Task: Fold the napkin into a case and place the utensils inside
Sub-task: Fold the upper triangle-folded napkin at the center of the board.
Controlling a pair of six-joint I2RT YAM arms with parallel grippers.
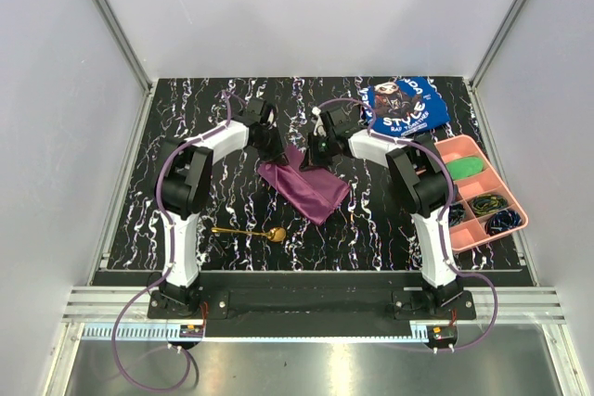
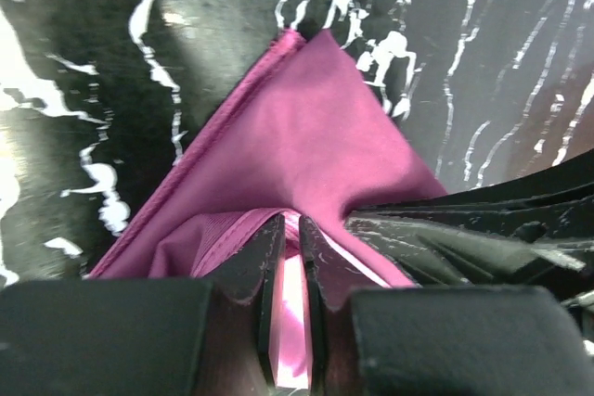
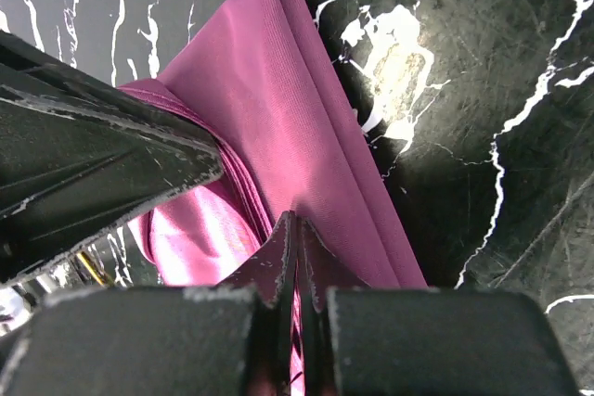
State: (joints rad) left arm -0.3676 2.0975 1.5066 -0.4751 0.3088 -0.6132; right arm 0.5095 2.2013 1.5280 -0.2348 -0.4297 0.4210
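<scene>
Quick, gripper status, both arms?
Left gripper: closed, pinching the napkin.
Right gripper: closed, also pinching the napkin.

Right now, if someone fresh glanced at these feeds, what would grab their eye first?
The plum-purple napkin, folded at the centre of the black marbled table, with the left gripper and right gripper both pinched on its far edge, side by side. Next, the gold spoon lying alone nearer the arm bases, then the blue cloth and pink tray on the right.
</scene>
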